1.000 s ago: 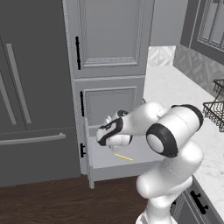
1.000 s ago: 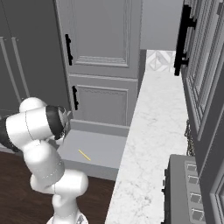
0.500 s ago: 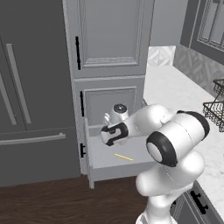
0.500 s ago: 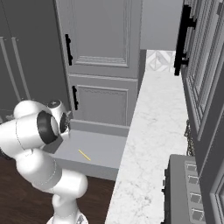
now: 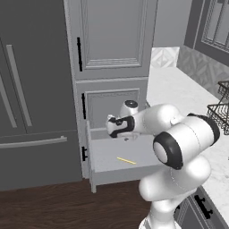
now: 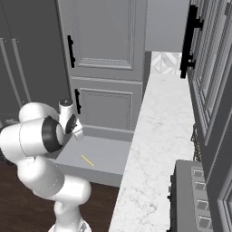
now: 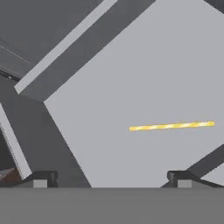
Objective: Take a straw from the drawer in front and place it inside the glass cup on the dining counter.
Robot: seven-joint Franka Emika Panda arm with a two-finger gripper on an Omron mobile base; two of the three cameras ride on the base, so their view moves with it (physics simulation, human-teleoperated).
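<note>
The deep grey drawer (image 5: 105,154) stands pulled out below the tall cabinet door, its pale inside (image 6: 106,154) in sight. A thin yellow straw (image 5: 126,160) lies flat on the drawer floor, towards the front (image 6: 87,160). My gripper (image 5: 126,138) hangs above the back of the drawer, pointing down, apart from the straw. In the hand view the gripper (image 7: 111,181) is open with nothing between its fingertips (image 7: 41,179), and the straw (image 7: 171,126) lies ahead to the right on the drawer floor (image 7: 131,78). The glass cup and the dining counter are out of view.
A dark fridge (image 5: 31,98) stands left of the drawer. A marble worktop (image 6: 158,145) runs along the right, with a black wire rack (image 5: 221,112) on it. Dark wood floor (image 5: 44,205) lies in front of the drawer.
The hand has risen a little and moved deeper over the drawer, while the elbow has swung lower and closer to the base. The straw and drawer have not moved.
</note>
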